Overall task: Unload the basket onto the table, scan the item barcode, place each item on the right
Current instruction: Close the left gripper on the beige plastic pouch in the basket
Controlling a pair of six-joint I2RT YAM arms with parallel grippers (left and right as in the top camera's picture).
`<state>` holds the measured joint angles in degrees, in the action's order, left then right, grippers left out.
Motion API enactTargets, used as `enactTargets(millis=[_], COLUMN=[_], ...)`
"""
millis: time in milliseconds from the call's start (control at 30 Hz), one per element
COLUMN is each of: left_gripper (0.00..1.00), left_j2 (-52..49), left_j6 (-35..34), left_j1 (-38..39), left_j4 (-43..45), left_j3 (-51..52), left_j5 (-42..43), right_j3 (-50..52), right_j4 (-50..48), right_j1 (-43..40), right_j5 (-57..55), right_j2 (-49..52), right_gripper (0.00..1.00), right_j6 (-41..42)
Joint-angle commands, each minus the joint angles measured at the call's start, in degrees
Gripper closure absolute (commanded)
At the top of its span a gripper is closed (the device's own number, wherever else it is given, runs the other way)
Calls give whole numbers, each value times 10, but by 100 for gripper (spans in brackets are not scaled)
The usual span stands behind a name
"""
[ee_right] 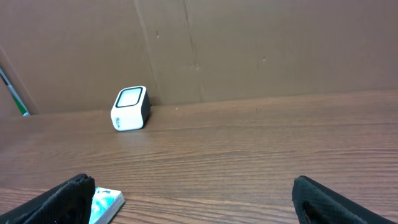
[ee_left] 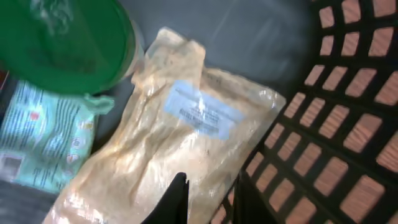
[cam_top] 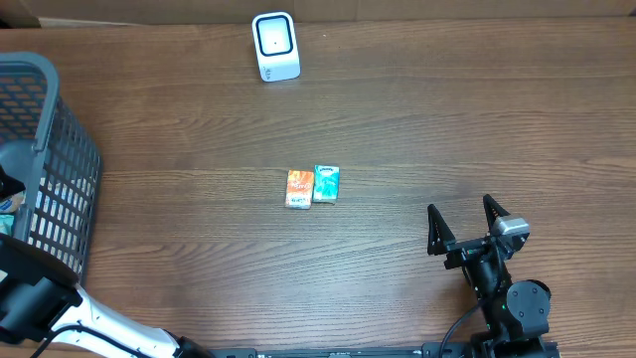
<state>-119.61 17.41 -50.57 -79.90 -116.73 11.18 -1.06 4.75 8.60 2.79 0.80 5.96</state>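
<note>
Inside the basket (cam_top: 62,149) at the left edge of the table (cam_top: 447,119), the left gripper (ee_left: 208,190) is above a pouch (ee_left: 186,137), and the right gripper (cam_top: 460,207) is wide open.

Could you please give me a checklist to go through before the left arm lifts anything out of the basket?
1. Left gripper closed on the tan pouch at its lower edge: not yet.
2. Grip firm enough to lift: cannot tell.
3. Barcode readable on the pouch's blue label: cannot tell, blurred.
4. Pouch free of the green lid beside it: cannot tell.
5. Scanner upright with nothing in front of it: ok.
6. Right gripper open and well away from the scanner and the basket: ok.
</note>
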Motion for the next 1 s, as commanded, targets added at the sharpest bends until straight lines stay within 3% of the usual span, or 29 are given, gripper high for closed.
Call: enactTargets(millis=[0,100,200,367,400,467,500,567,667,733,767,967], left_gripper=[90,89,67,65,67,91,95,94,86,66,61,50], left_j2=[18,18,18,18,18,18,18,18,18,18,18,18], left_j6=[-68,-116,-159,-163,-164,-185,-213,-260,-292,-297,-298,-297], left_j1=[8,7,7,7,8,10,11,15,24,30,33,52], left_j4=[-18,-14,-9,-9,-12,-23,-25,-29,-22,-8,2,75], left_j3=[4,35,65,91,92,93,94,95,103,116,125,205], left_j5=[-57,-61,-21,35,35,19,-3,-56,-94,-99,-99,-106], right_j3=[6,6,6,6,6,6,6,6,6,6,6,6], right_j4=[-2,-2,-2,-2,-2,-2,-2,-2,-2,-2,-2,-2], right_j1=[-3,-3,-3,-3,-3,-3,-3,-3,-3,-3,-3,-3], right_j5=[3,3,3,3,3,3,3,3,3,3,3,3], right_j2=[-6,-6,-6,-6,-6,-6,-6,-6,-6,-6,-6,-6], right_gripper=[0,0,0,0,0,0,0,0,0,0,0,0], right_j6=[2,2,2,2,2,2,2,2,2,2,2,2])
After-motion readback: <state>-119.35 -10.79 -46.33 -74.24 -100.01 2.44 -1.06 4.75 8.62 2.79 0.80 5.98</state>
